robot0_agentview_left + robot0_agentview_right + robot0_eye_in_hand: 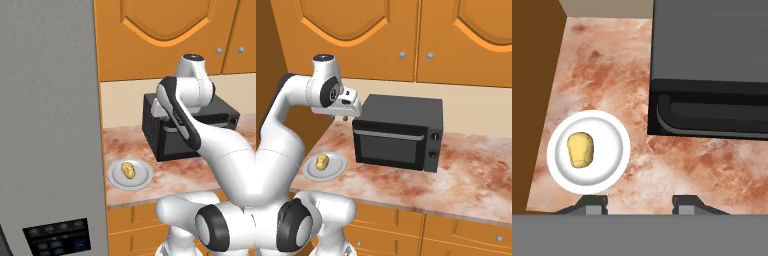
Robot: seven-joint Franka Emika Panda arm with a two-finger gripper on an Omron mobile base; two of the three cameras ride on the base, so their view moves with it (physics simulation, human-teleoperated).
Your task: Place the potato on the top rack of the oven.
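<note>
**Potato on its plate, gripper up high with nothing in it**

While the two dark fingertips [597, 202] sit spread well apart with nothing between them, the two-finger gripper [640, 204] hangs well above the mottled reddish-pink stone counter [607, 65], looking down.

The hand view gives the top-down layout: the small smooth yellow-tan oval potato [580, 149] lies near the middle of a glossy round white plate [612, 150], just left of the matte black box-shaped countertop appliance [712, 40].

From the right base view you get the appliance's front instead, a dark glass door with a grey handle bar and two knobs, plus the orange wooden cabinet doors [381, 35] above.

Over in the left base view a tall flat grey panel [50, 110] stands left of the plate, with a dark control pad low on it.
</note>
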